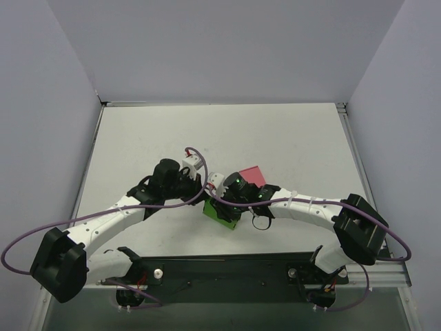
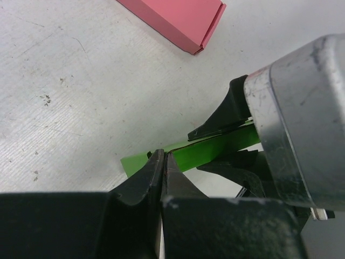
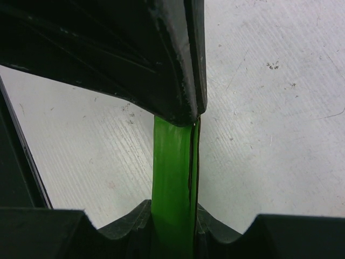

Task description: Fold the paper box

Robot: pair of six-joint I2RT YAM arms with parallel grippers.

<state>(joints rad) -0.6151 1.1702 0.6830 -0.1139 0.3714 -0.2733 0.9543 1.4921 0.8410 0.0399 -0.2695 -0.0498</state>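
Observation:
The paper box [image 1: 222,213] is a flattened bright green card piece, held just above the table between the two arms. My right gripper [image 3: 173,211] is shut on it, and the green card [image 3: 172,162] rises straight up from between its fingers. My left gripper [image 2: 163,157] is shut, its tips pinching the near edge of the green strip [image 2: 215,148]. From above, the left gripper [image 1: 204,193] and right gripper [image 1: 231,198] meet over the box. In the left wrist view, the right gripper's fingers [image 2: 215,124] clamp the same strip.
A flat pink box [image 1: 253,174] lies on the white table [image 1: 138,138] just behind the right gripper, its corner showing in the left wrist view [image 2: 183,21]. Grey walls close in the table's left, back and right. A purple cable [image 1: 41,234] loops off the left arm.

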